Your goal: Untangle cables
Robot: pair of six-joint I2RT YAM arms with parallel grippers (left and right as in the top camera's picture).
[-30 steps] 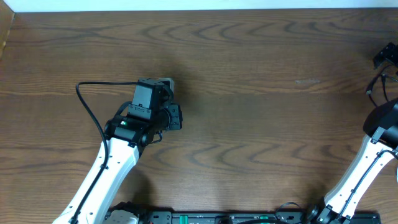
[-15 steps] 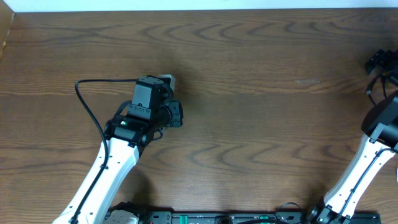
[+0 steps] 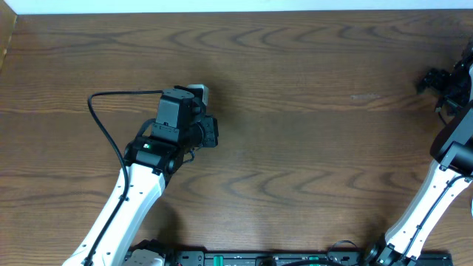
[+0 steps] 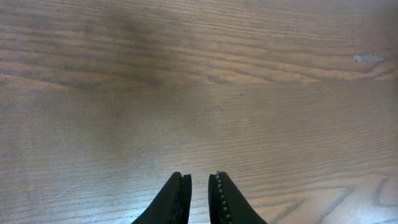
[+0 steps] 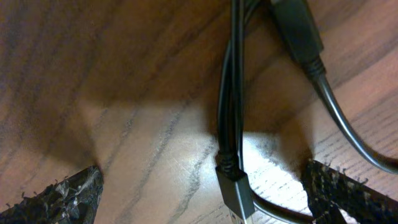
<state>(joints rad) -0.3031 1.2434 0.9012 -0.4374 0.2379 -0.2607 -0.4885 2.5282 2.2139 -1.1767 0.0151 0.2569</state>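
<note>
Right fingers (image 5: 62, 199) spread wide straddling black cable (image 5: 229, 124), left fingers (image 4: 177, 199) clenched empty; closing may pinch both strands, tightening tangle.

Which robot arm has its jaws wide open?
The right gripper: its jaws stand wide apart over a black cable; those of the left gripper nearly touch.

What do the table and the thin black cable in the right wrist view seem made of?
The table: wood or wood-look laminate, matte; brown grain lines show. The black cable: probably plastic or rubber sheath, smooth, faintly glossy where light catches it.
</note>
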